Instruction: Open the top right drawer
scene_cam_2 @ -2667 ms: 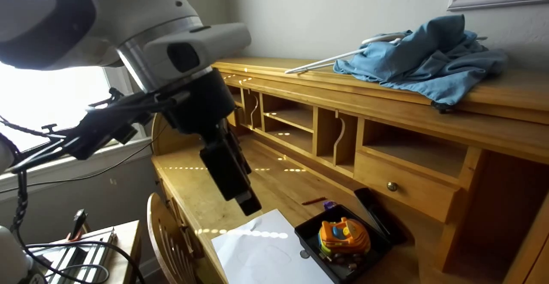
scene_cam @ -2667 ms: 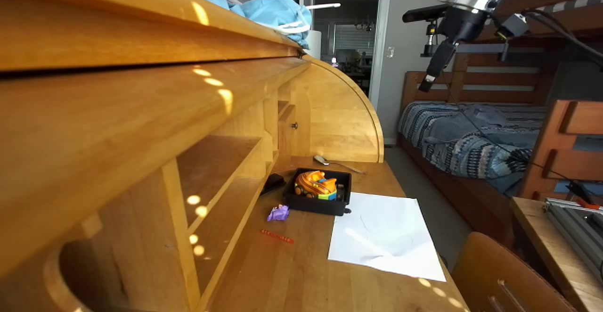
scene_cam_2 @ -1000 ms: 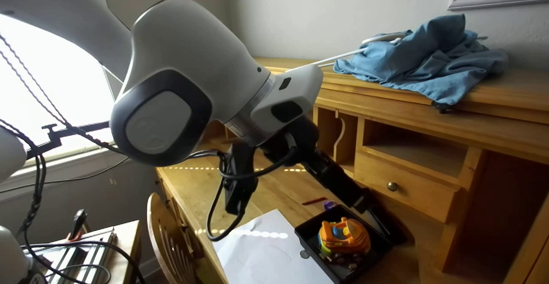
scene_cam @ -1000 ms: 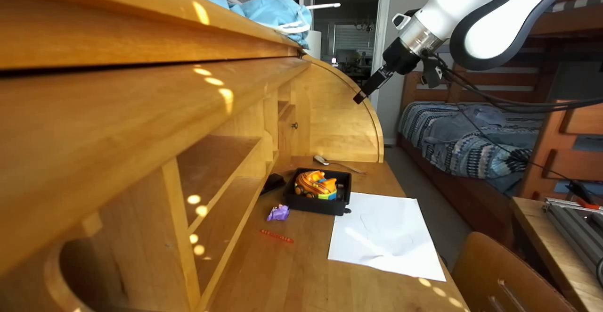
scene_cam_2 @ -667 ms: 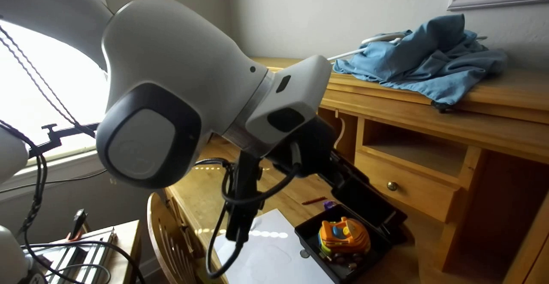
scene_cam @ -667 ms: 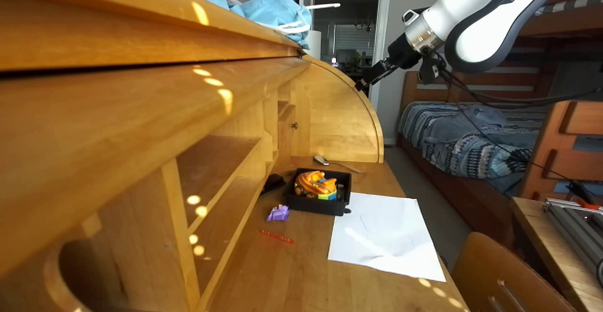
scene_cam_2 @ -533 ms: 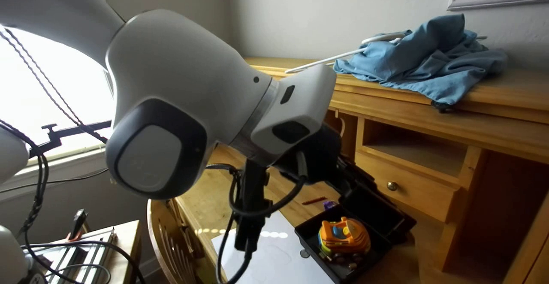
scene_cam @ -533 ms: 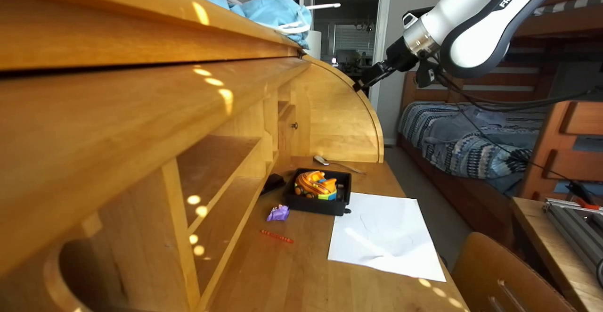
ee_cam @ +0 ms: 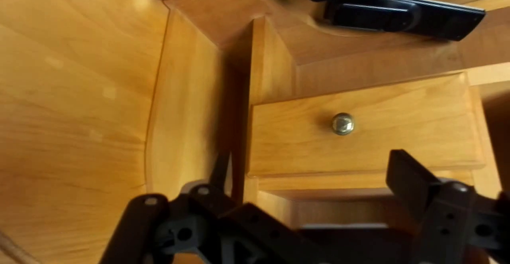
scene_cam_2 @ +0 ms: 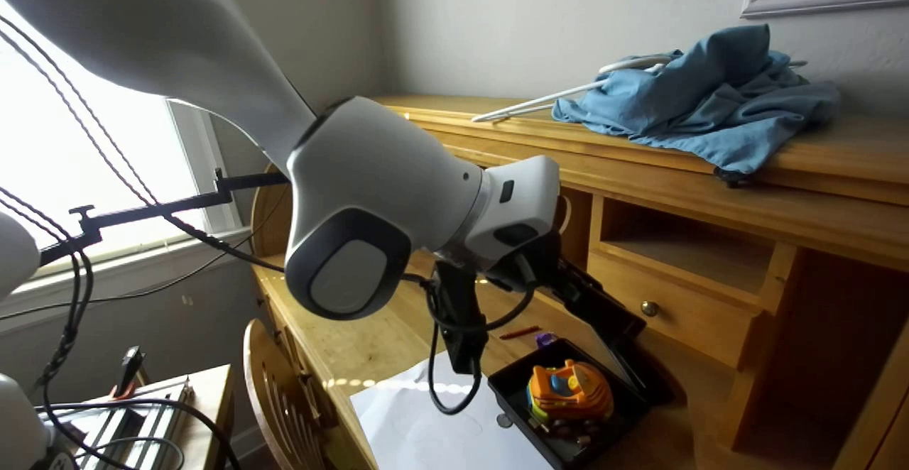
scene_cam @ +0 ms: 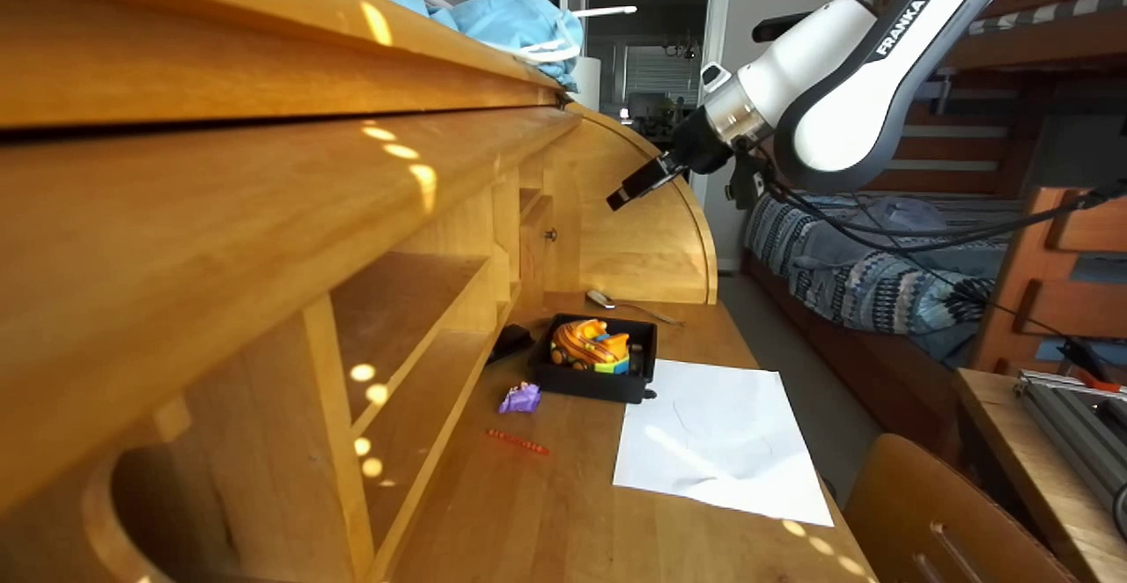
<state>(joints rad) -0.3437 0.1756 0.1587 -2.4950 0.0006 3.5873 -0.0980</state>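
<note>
In the wrist view, right of centre, the drawer (ee_cam: pixel 382 130) has a smooth, softly sheened wooden face and a shiny metal knob (ee_cam: pixel 343 124); the gripper (ee_cam: pixel 310 166) below looks matt. At the upper right of an exterior view lies rumpled matt cloth (scene_cam_2: pixel 696 101). In an exterior view, the toy vehicle (scene_cam: pixel 588 345) at the centre is glossy plastic, its tray (scene_cam: pixel 577 382) duller plastic, the sheet (scene_cam: pixel 722 442) right of centre creased paper on a smooth wooden desktop (scene_cam: pixel 546 521), and the arm (scene_cam: pixel 832 129), upper right, has a bright metal band (scene_cam: pixel 736 113).

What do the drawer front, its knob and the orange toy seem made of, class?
Drawer front: wood, solid or veneered, satin-looking; grain shows.
Knob: probably polished metal, from bright glints.
Orange toy: likely smooth moulded plastic, judging by its vivid, rounded body.
</note>
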